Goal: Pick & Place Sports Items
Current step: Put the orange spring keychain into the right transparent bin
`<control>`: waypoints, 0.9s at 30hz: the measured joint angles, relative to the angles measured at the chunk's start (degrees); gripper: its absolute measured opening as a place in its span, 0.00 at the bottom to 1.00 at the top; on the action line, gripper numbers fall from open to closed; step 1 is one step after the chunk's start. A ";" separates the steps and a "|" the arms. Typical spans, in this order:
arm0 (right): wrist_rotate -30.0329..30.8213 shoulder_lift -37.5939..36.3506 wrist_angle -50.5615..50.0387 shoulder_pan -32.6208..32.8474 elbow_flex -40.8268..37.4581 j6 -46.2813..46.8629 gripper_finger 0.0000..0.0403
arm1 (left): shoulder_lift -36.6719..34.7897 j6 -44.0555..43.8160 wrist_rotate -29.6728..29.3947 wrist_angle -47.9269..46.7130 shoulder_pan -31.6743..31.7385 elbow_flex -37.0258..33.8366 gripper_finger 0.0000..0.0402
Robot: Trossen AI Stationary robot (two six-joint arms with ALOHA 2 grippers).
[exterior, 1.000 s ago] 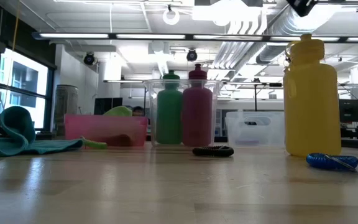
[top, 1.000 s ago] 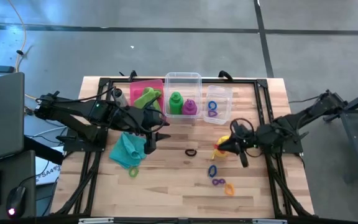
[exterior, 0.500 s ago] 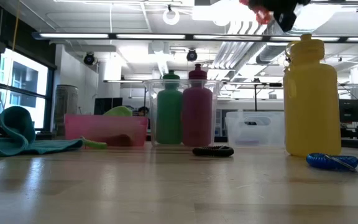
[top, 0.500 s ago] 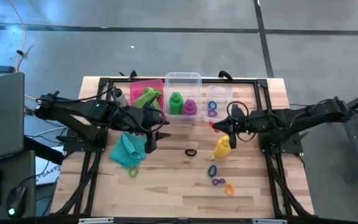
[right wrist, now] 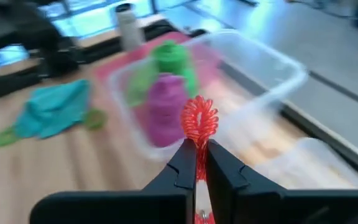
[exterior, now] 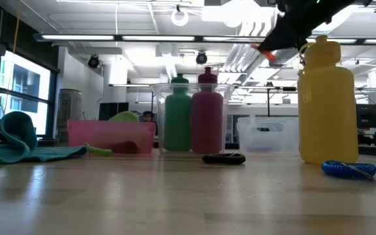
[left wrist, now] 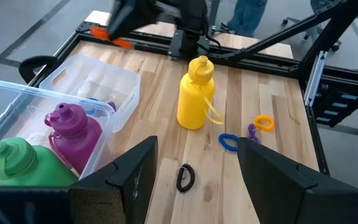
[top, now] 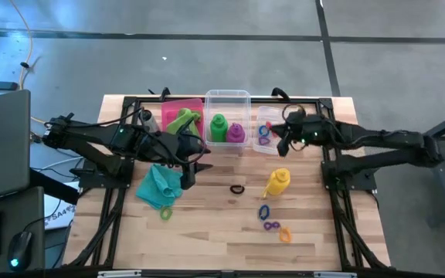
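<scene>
Three bins (top: 227,108) stood in a row along the tabletop's (top: 207,232) far edge. Two bottles (top: 227,129) stood inside the middle bin (side by side). A third bottle (top: 277,183) stood in front of the right-hand bin. Rings (top: 273,220) lay nearer the front; a cloth (top: 159,185) lay to the left.

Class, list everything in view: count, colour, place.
Bottles: three; green bottle, purple bottle in large clear bin, yellow bottle on table.
Cloths: two; lime green cloth in pink bin, teal cloth on table.
Loose rings: six; black ring, two green rings, blue ring, purple ring, orange ring, on table.
Binned rings: blue and purple, in small clear bin.
Grey cylinder: one, beside pink bin.
Left gripper: open, by teal cloth.
Right gripper: shut on red ring, by small clear bin.
</scene>
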 joint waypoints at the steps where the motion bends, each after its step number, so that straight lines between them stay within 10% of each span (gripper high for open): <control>1: 0.13 0.28 -0.01 -1.65 0.00 -0.50 0.01 | 0.00 0.00 0.00 0.00 0.04 0.00 0.54; 27: -9.33 19.38 6.16 -23.74 0.02 -8.46 0.02 | 0.00 0.28 0.07 0.00 1.11 0.00 0.54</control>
